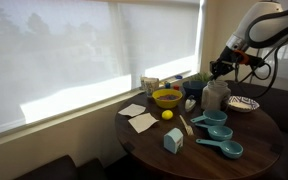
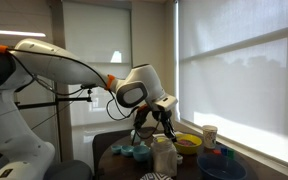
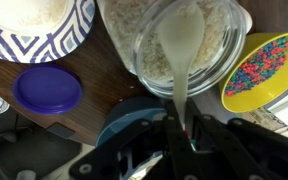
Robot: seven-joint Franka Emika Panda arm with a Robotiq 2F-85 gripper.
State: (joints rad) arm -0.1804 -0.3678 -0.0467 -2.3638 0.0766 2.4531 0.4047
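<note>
Pinching white spoon between fingers | glass jar: white grains | yellow bowl: coloured sprinkles

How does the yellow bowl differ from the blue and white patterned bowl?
The yellow bowl is plain; the patterned bowl has a blue-and-white geometric rim. The yellow bowl holds multicoloured sprinkles; the patterned bowl holds a fine-looking white filling. They sit on opposite sides of the glass jar. Both are round, open and filled.
</note>
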